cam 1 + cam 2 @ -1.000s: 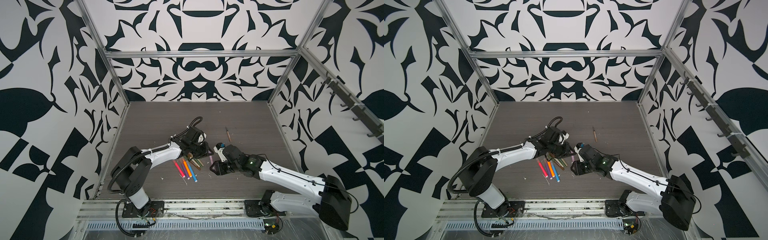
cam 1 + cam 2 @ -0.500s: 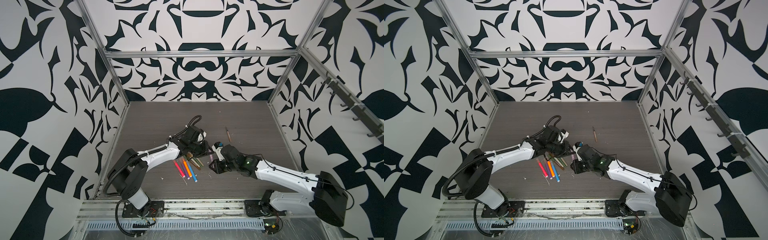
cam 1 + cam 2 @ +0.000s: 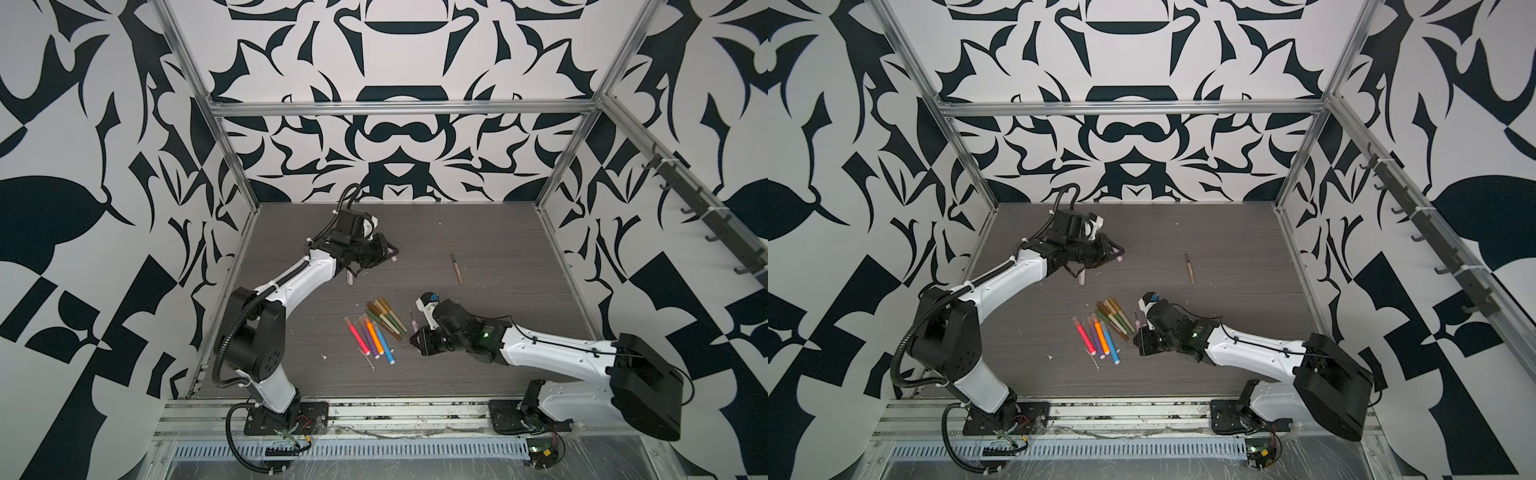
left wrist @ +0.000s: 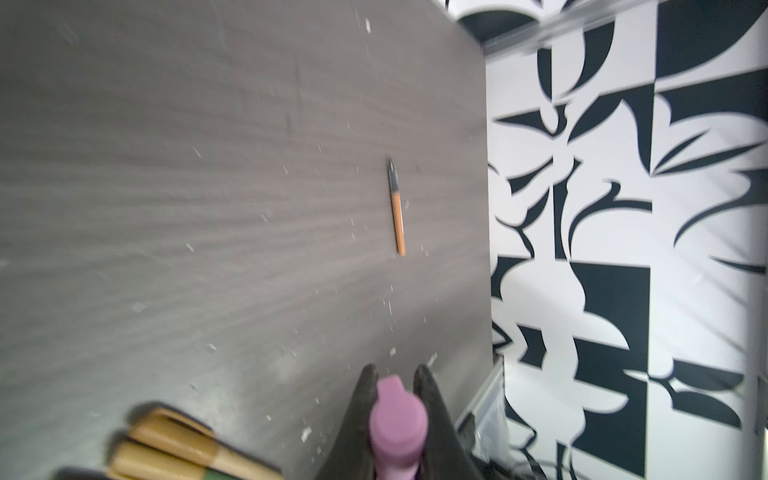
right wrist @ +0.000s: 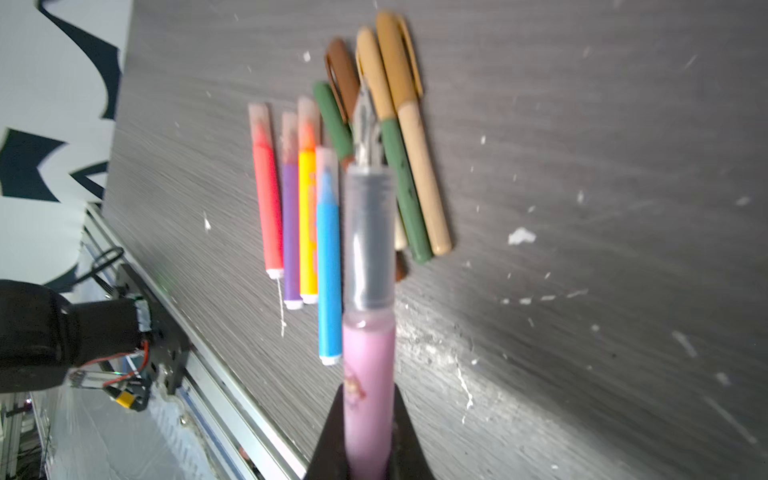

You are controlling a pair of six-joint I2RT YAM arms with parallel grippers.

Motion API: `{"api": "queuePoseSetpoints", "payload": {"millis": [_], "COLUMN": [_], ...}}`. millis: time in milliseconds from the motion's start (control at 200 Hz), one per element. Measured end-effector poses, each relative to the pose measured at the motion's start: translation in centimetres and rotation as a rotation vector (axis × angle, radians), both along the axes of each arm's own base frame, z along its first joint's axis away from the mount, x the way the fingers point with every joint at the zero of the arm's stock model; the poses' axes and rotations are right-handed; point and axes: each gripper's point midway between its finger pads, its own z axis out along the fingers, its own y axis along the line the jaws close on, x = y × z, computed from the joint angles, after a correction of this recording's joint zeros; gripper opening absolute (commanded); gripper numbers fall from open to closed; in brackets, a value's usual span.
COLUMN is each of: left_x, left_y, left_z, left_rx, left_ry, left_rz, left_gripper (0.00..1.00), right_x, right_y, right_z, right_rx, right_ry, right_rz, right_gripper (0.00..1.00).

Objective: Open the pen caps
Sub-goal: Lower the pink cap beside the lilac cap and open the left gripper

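A grey wood-grain table (image 3: 519, 232) in a patterned cell. In a top view, the left gripper (image 3: 391, 252) hangs well apart from the right gripper (image 3: 415, 337), which sits beside the capped pens (image 3: 380, 328). Left wrist view: jaws clamped on the pink cap (image 4: 398, 419). Right wrist view: jaws pinching the pink pen (image 5: 369, 365), nib bare. The freed cap is best laid clear of the pile. Earlier, both grippers met mid-table.

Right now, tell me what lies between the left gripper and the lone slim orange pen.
Between left gripper and slim orange pen: only bare grey tabletop with white flecks, clear in the left wrist view.
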Motion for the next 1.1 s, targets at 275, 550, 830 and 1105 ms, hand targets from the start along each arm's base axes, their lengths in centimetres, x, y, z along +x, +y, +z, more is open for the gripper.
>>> {"api": "queuePoseSetpoints", "payload": {"millis": [275, 550, 830, 1105], "left_x": [0.3, 0.4, 2.1, 3.2], "left_y": [6.0, 19.6, 20.8, 19.6], "left_z": [-4.5, -11.4, -14.9, -16.4], "left_rx": [0.298, 0.486, 0.447, 0.389], "left_ry": [0.027, 0.203, 0.249, 0.241], "left_rz": [0.074, 0.299, 0.302, 0.253], "left_gripper": [0.0, 0.0, 0.08, 0.21], "right_x": [0.2, 0.1, -0.4, -0.5], "right_y": [-0.5, -1.6, -2.4, -2.7], "right_z": [-0.3, 0.4, -0.3, 0.6], "right_rx": [-0.01, -0.002, -0.023, -0.006], "right_ry": [-0.002, -0.035, -0.023, -0.036], "right_rz": [-0.036, -0.059, -0.064, -0.068], "right_gripper": [0.0, 0.0, 0.0, 0.0]}}
